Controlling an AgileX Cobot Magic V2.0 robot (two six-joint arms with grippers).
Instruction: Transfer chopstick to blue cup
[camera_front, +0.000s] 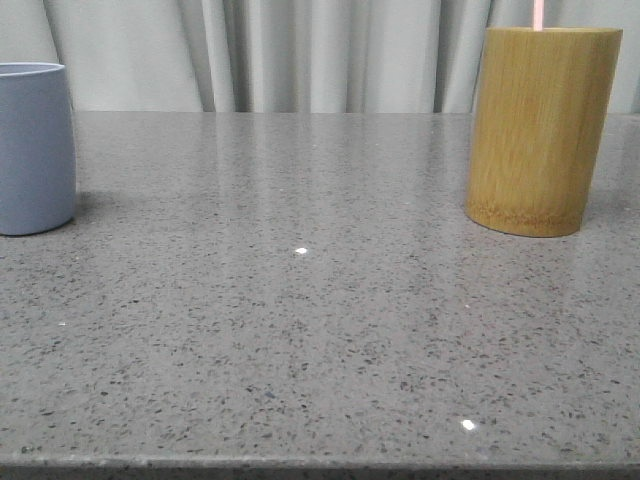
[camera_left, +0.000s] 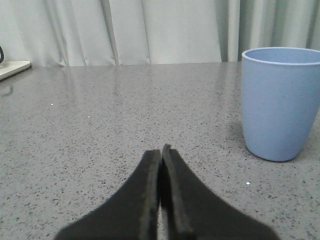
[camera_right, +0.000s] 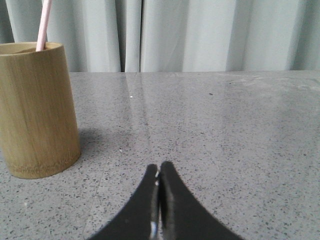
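Observation:
A pale pink chopstick (camera_front: 538, 14) stands in the bamboo cup (camera_front: 540, 130) at the table's right; it rises above the rim and out of the top of the view. It also shows in the right wrist view (camera_right: 44, 22), rising from the bamboo cup (camera_right: 37, 107). The blue cup (camera_front: 32, 148) stands upright at the far left, and in the left wrist view (camera_left: 280, 102). My left gripper (camera_left: 161, 150) is shut and empty, low over the table, apart from the blue cup. My right gripper (camera_right: 159, 167) is shut and empty, apart from the bamboo cup. Neither gripper shows in the front view.
The grey speckled table (camera_front: 300, 300) runs between the two cups. Pale curtains (camera_front: 300, 50) hang behind. A flat pale object (camera_left: 12, 67) lies at the table's far edge in the left wrist view.

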